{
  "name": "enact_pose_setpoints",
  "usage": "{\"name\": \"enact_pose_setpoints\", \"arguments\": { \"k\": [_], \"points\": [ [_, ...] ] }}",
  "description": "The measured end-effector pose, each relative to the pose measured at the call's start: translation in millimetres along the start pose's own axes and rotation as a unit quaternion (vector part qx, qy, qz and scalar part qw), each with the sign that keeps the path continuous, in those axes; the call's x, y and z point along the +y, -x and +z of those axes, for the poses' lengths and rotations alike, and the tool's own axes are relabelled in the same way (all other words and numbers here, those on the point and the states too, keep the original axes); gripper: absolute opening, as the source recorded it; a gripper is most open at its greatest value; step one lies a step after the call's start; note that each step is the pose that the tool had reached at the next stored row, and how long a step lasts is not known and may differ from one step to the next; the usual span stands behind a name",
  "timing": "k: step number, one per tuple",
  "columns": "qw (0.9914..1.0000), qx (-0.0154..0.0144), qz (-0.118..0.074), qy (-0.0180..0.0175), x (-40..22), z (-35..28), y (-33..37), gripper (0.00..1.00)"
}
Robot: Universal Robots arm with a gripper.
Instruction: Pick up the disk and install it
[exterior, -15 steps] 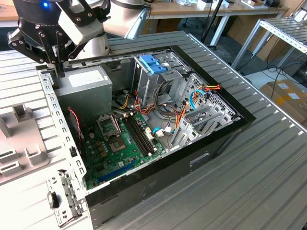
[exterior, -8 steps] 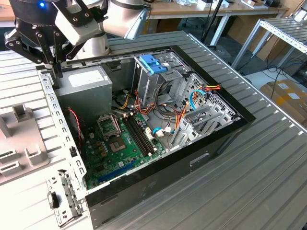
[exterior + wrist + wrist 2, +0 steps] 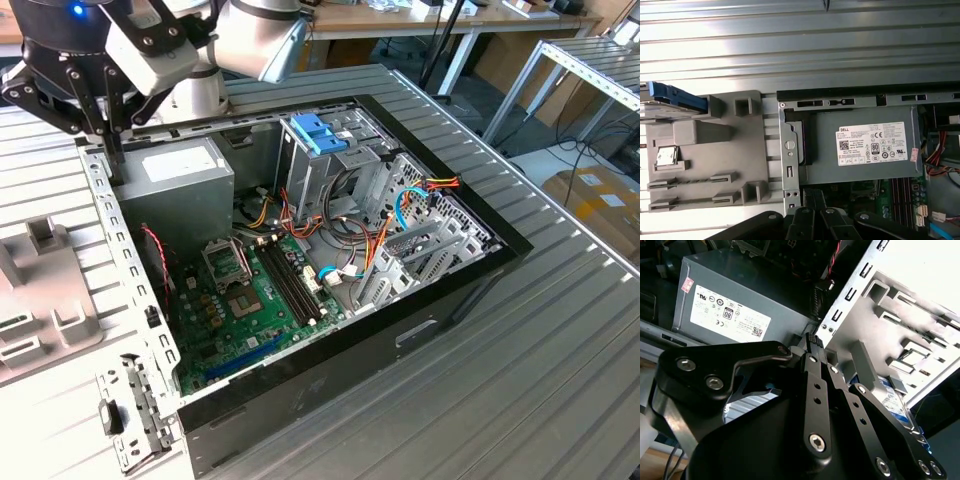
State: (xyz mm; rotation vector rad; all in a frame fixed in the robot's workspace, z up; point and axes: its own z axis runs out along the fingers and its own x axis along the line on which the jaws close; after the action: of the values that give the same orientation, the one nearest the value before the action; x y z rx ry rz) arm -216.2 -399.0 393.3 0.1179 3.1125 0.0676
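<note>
Scene: An open black desktop computer case (image 3: 300,365) lay on its side on a ribbed grey metal desk (image 3: 520,380), with its green motherboard (image 3: 240,300) exposed.
Tool: The arm's black, linked tool (image 3: 110,150) hung over the case's perforated steel rear wall (image 3: 125,260). It was just beside the big grey metal power-supply box (image 3: 175,175).
Tool state: In both wrist views the fingers of the tool (image 3: 812,342) (image 3: 814,200) appeared pressed together, with nothing between them.
Disk: The flat dark disk in its bright blue plastic carrier (image 3: 677,96) lay outside the case. It sat at one end of a pale grey moulded fixture plate (image 3: 715,150), well apart from the tool.
Second wrist view: A labelled part of the disk (image 3: 892,400) showed beyond the fixture plate (image 3: 900,315), with the power-supply box (image 3: 740,300) on the tool's other side.
Fixture: In the exterior view the fixture plate (image 3: 40,290) rested on the desk at the exterior view's left, beside the case.
Inside the case: A light-blue ridged plastic latch block (image 3: 318,132) sat on top of the metal drive cage (image 3: 300,180). Orange, red and blue cables (image 3: 385,225) ran loose nearby.
</note>
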Motion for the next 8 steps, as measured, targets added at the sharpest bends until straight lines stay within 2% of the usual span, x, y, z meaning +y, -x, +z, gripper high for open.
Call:
{"name": "enact_pose_setpoints", "arguments": {
  "k": [8],
  "points": [
    [1.00000,0.0000,0.000,0.0000,-0.4,-0.2,-5.9,0.11]
  ]
}}
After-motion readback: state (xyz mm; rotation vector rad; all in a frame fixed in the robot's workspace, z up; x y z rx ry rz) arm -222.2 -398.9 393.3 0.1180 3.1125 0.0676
